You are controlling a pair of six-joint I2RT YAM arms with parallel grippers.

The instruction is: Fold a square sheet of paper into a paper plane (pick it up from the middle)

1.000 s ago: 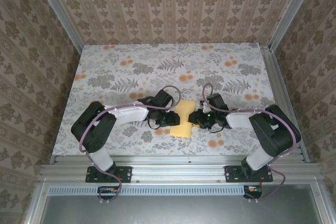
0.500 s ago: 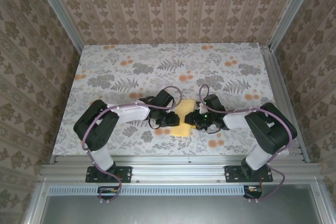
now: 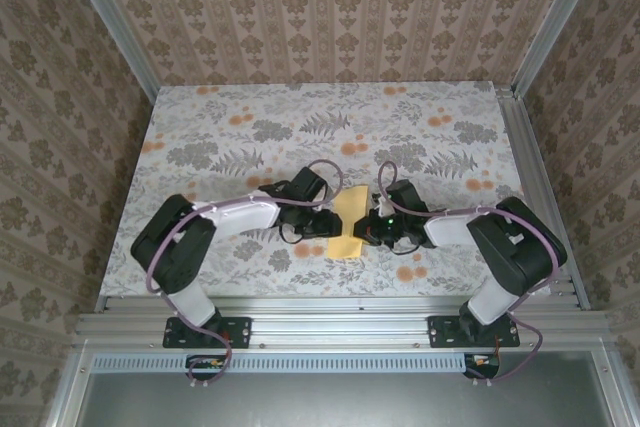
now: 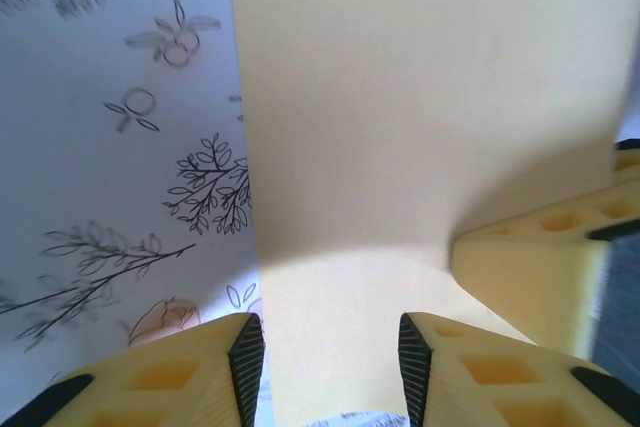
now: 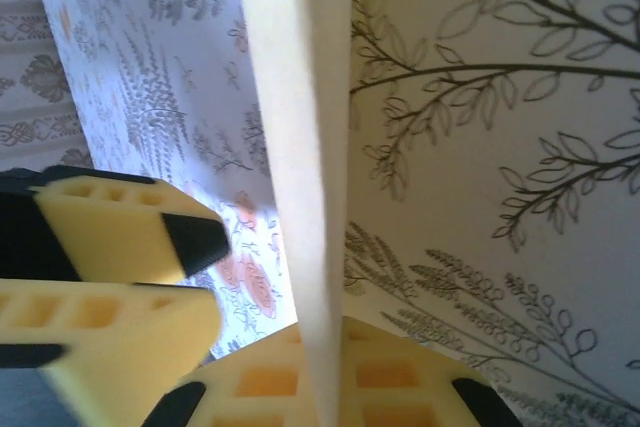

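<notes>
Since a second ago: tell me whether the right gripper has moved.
Yes. The right gripper has slid left, away from the orange flower print on the cloth near its arm, and further over the paper, closer to the other arm.

Beige damask-patterned wallpaper walls (image 3: 340,7) closed in three sides of the table under pale floral cloth (image 3: 250,117). Silver aluminium rails (image 3: 340,322) edged its near side.
</notes>
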